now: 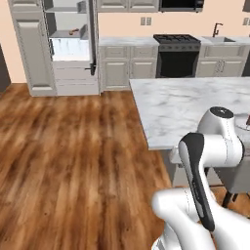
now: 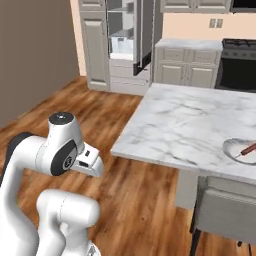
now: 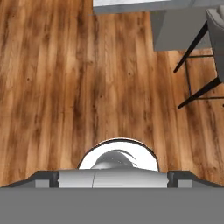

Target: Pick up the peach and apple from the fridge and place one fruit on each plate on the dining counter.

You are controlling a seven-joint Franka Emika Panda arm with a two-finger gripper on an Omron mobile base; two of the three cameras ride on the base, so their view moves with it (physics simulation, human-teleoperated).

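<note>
Wooden kitchen floor [image 3: 65, 87] underfoot, island to one side, appliances on the far wall.

Pincer [image 3: 113, 177]: we see it in the hand view pointing down at bare boards, its two dark tips set wide with nothing between them. It carries no fruit. The arm is folded close over the base.

Next out: dark legs of a stool [image 3: 197, 57] and the underside edge of the dining counter [image 2: 185, 125]. We are parked just beside the counter's near corner.

On the marble, toward its far right, one plate [image 2: 236, 149] with a slim reddish-brown thing [image 2: 247, 149] lying on its rim. It is long, not round, so we do not count it as either fruit. We have not picked out the second plate.

Farthest out: the fridge [image 1: 71, 49], door swung open, well apart from us across the open floor. A small reddish speck [image 1: 74, 31] sits on an upper shelf. It is too small to say whether it is peach, apple or something else, so we cannot place either fruit for certain.

Step in hand, as we judge it: the fetching leg, with nothing picked up yet and the plate without its fruit.

Next move calls for driving the base across to the open fridge and squaring up to the shelves. Then unfold the arm, keep the jaws wide, and reach in level over the shelf, clear of the dark door edge.
</note>
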